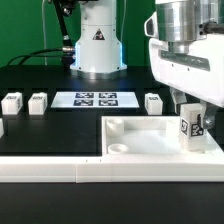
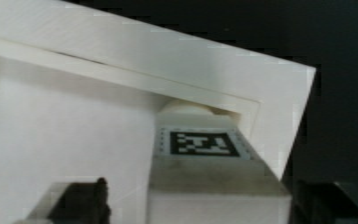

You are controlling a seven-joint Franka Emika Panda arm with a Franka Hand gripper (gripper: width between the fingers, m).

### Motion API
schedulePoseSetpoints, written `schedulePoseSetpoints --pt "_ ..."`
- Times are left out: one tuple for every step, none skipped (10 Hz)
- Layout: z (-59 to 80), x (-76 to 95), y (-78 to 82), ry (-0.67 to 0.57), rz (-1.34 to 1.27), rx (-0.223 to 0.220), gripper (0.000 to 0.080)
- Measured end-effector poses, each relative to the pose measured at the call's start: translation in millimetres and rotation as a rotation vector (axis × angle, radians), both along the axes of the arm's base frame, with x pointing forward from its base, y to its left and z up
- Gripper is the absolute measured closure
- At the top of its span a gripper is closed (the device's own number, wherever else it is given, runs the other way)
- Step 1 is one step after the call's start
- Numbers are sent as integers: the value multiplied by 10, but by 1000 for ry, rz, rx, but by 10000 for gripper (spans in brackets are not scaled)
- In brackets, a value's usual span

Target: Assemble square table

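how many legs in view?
4: two legs at the exterior view's left of the marker board, one at its right, one upright in the tabletop. Cut-off white shape at the view's left edge: maybe another.

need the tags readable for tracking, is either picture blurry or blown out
exterior view: fairly sharp, tags on the thin flat white marker board read cleanly, but the white plastic square tabletop glares, its rim edges faint; wrist view: soft overall, the black-and-white square tag is still clear, white plastic around it washes out
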State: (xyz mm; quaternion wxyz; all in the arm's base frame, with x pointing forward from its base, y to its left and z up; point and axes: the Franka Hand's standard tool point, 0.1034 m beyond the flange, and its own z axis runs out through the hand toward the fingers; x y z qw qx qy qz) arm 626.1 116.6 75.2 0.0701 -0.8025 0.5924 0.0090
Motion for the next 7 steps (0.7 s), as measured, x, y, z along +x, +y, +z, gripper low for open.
schedulePoseSetpoints --pt "5 -4 4 -4 96 -8 184" --pt "25 -12 20 -1 243 -14 155" --pt "40 -1 21 -12 350 -18 155" --pt "42 6 -1 -28 464 -24 151" --pt "43 13 -28 -41 563 -29 151" --pt "46 16 -29 -53 656 -35 150" --pt "48 15 -15 -62 722 -38 150"
